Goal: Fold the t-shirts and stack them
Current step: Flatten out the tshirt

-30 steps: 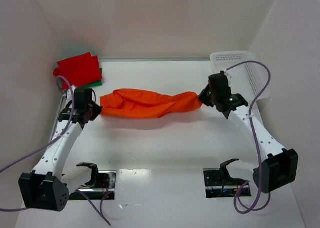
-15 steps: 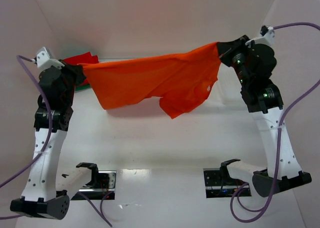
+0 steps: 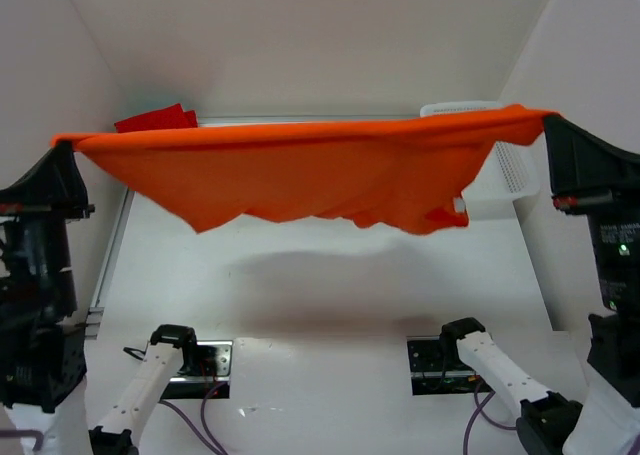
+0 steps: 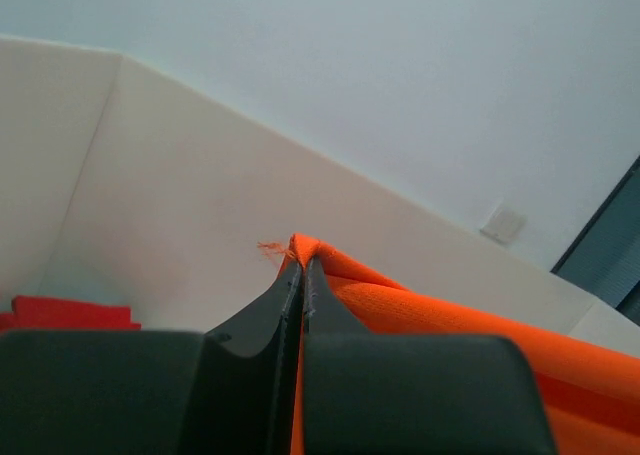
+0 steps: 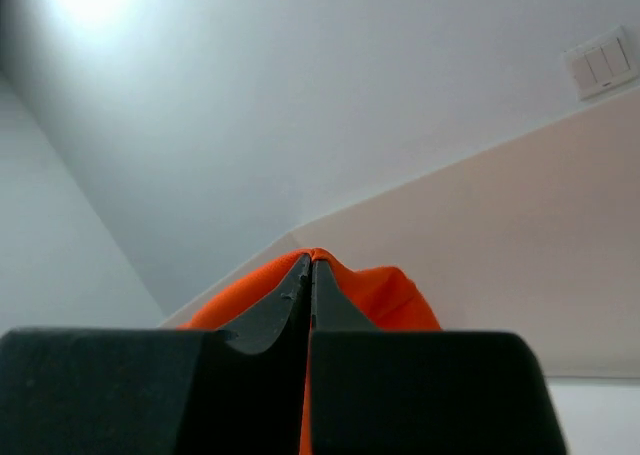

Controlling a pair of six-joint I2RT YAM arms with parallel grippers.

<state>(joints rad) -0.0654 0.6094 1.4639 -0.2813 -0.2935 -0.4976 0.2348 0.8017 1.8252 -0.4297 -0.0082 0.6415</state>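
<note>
Up off the table (image 3: 330,305) in a single second: the orange t-shirt (image 3: 300,170), a bunched roll strung low between the arms a moment ago, now hangs spread wide and high across the middle of the overhead frame. Both arms have swung up and out to the frame's edges.

At far left the left arm (image 3: 38,265) stands dark against the wall, and the left jaws are clenched on one corner of the cloth. The left wrist view shows them pressed flat together, with orange fabric and a stray thread poking out at the tip. Behind that corner, at upper left, a red t-shirt (image 3: 155,118) lies at the back of the table.

From there the orange t-shirt's taut top edge runs almost level across the frame, its long axis left to right. The loose lower hem sags in scallops toward centre, clear of the table, with its shadow beneath. Toward the right the cloth partly covers the white basket (image 3: 505,170).

At far right the right arm (image 3: 615,225) holds the opposite corner, and the right wrist view shows the right jaws likewise pinched tight on orange cloth.

The garment lies inward from each set of jaws and is shared evenly, with neither arm nearer. Laying it flat for folding looks to call for both ends to come down together, kept well apart.
</note>
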